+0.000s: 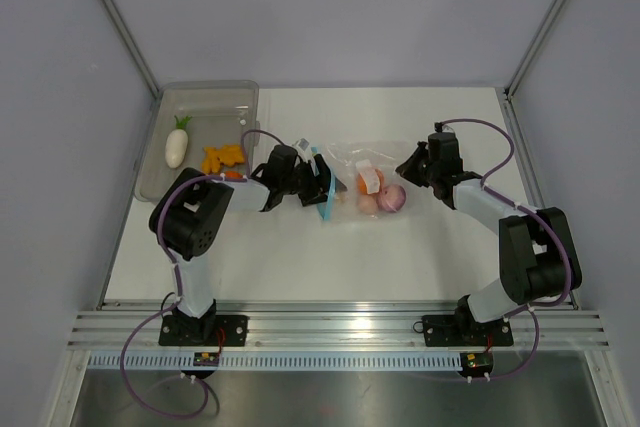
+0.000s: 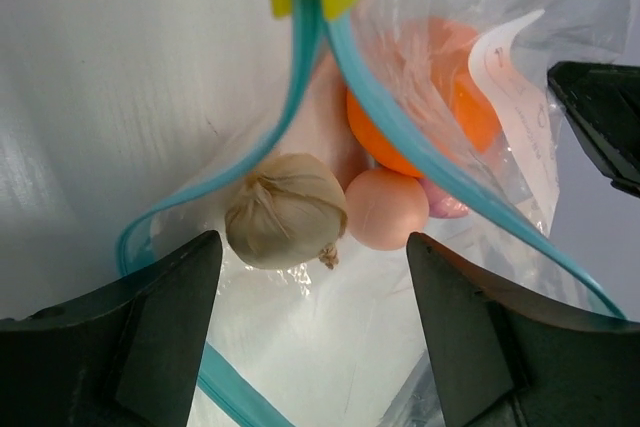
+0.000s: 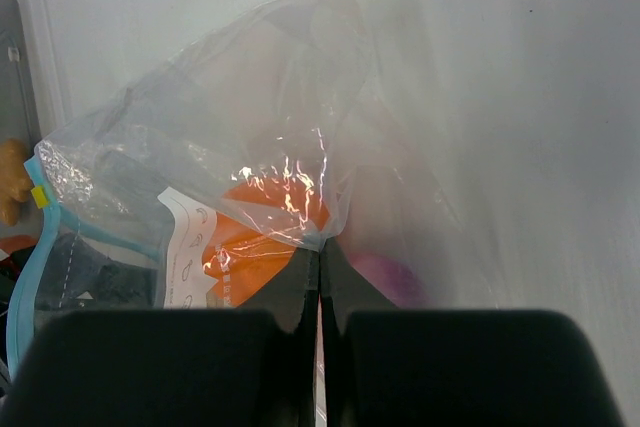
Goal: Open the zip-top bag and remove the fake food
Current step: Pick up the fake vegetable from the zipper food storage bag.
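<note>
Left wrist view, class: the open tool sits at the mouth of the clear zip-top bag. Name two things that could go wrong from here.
1. The left tool, open, points at the beige garlic-like bulb with the light blue zip strip looping close by; closing may catch strip or film instead of food.
2. The right tool is shut on only a thin fold of the clear crinkly plastic bag; a pull might slip it free, dragging the bag along.

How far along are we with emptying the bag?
Done: bag mouth open; radish and orange pieces lie in the tray. In hand: right gripper pinches the bag's far end, left gripper open at the mouth. Left: garlic, egg, orange ball, onion inside.
</note>
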